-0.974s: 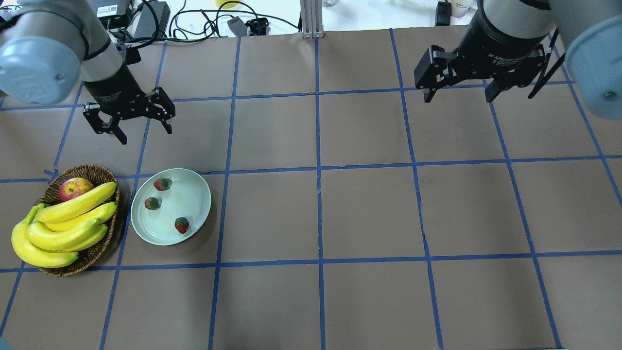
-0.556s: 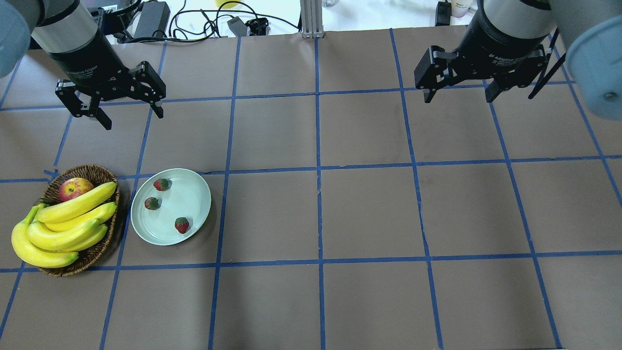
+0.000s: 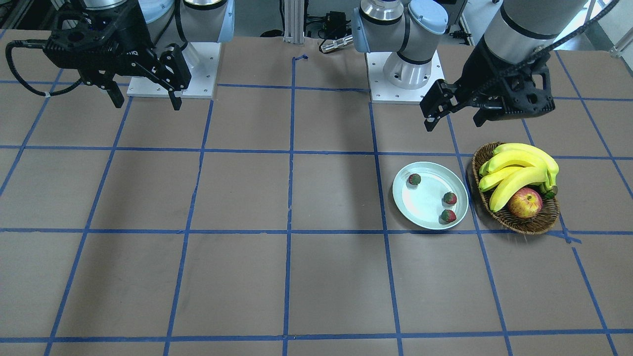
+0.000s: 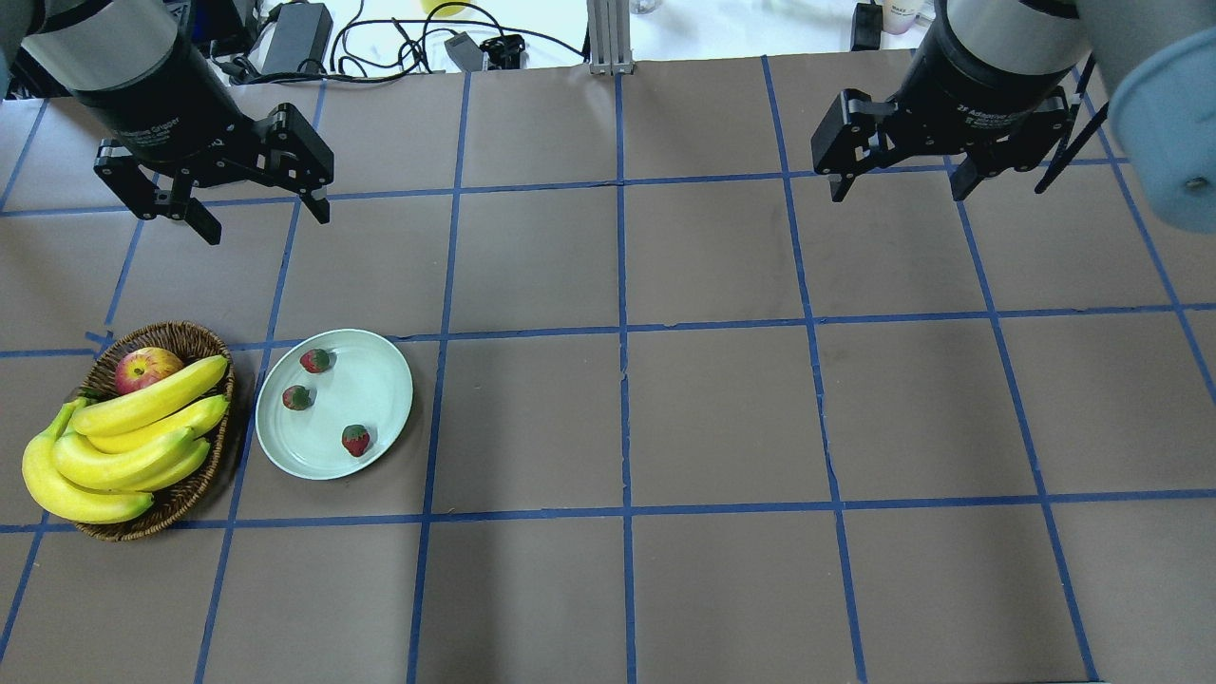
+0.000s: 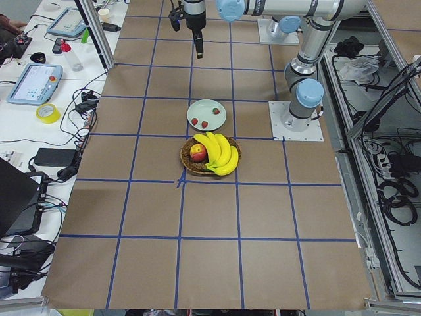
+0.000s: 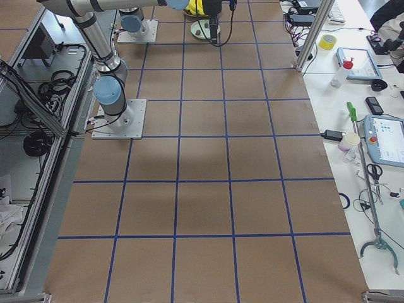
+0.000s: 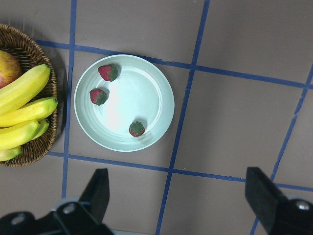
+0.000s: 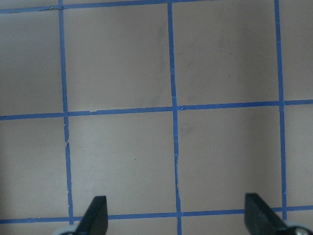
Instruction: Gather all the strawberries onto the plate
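Sitting just beside plate (image 4: pixel 372 385) — basket (image 4: pixel 183 332), bananas (image 4: pixel 142 406), apple (image 4: pixel 144 368).

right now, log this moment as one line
strawberries: three on plate | left fingers: open, empty | right fingers: open, empty | task: looks done

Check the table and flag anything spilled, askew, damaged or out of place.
Nothing stands out. All three strawberries lie on the plate. The basket sits flat beside it, holding the bananas and apple; the bananas overhang its rim, but nothing lies outside. The left gripper and right gripper hang open and empty.
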{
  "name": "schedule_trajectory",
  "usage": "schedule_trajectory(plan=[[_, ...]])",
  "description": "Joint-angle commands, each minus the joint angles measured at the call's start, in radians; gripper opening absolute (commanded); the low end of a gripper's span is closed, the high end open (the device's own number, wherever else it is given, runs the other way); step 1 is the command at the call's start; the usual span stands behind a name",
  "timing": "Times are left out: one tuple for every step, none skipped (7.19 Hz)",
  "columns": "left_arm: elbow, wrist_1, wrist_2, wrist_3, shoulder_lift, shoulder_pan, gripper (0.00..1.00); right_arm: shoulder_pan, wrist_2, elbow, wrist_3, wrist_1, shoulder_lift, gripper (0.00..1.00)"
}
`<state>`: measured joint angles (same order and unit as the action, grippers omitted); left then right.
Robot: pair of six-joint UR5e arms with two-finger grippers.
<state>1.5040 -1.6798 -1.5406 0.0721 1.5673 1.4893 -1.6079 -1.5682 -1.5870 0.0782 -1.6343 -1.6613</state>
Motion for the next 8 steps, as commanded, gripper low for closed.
schedule_trajectory(plan=[[0.007,-0.012,0.013,-0.002,-0.033,0.012,1.00,0.000,0.000,-0.001,0.000,0.001,0.000,1.00],[0.008,-0.036,0.007,-0.002,-0.039,0.012,1.00,0.000,0.000,-0.001,0.000,0.001,0.000,1.00],[0.010,-0.035,0.013,-0.002,-0.038,0.012,1.00,0.000,0.000,-0.001,0.000,0.001,0.000,1.00],[0.012,-0.037,0.010,-0.002,-0.039,0.012,1.00,0.000,0.000,-0.001,0.000,0.001,0.000,1.00],[0.015,-0.035,0.007,-0.002,-0.039,0.012,1.00,0.000,0.002,-0.001,-0.002,0.001,0.000,1.00],[0.021,-0.034,0.007,-0.002,-0.039,0.012,1.00,0.000,0.002,-0.001,0.000,0.001,0.000,1.00],[0.021,-0.035,0.008,-0.002,-0.041,0.012,1.00,0.000,0.000,-0.001,0.000,0.001,0.000,1.00],[0.028,-0.037,0.008,-0.002,-0.039,0.012,1.00,0.000,0.000,-0.001,-0.002,0.001,0.000,1.00]])
